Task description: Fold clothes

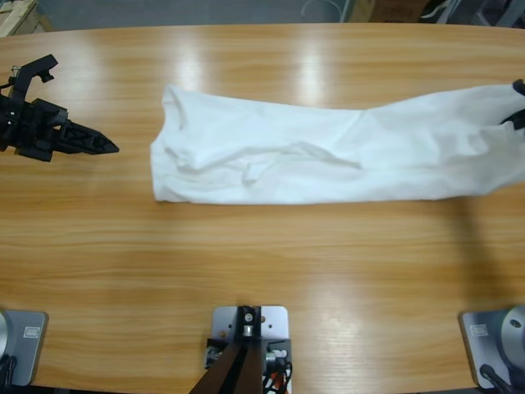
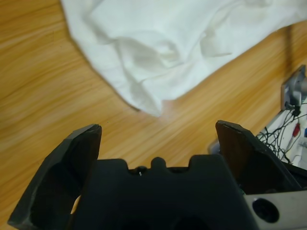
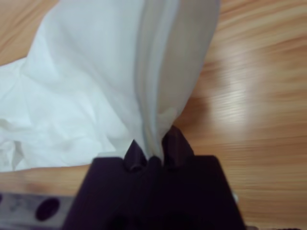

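Table (image 1: 246,263): wood, glossy, long grain lines running across; bare boards along the near side in the high view; pale glare patches on the far half
Shirt (image 1: 312,156): white, soft, matte cloth; folded into a long band lying across the middle of the table; creased and bunched at its left end, with a rounded fold there; its right end rises off the wood toward the picture's right edge
Left gripper (image 1: 82,141): black, hard, tapering to a point; over bare wood at the left edge, well apart from the shirt's left end; in the left wrist view (image 2: 158,139) the jaws stand wide with nothing between them, and a corner of the shirt (image 2: 158,52) lies ahead of them on the wood
Right gripper (image 3: 154,149): black; jaws closed narrow on a pinched bunch of the shirt (image 3: 96,86), which fans upward from them in smooth folds; in the high view only a dark bit shows at the right edge (image 1: 517,111), at the lifted end of the cloth
Room: open wood between left gripper and shirt; wide clear strips before and behind the band; far table edge curves near the top of the high view
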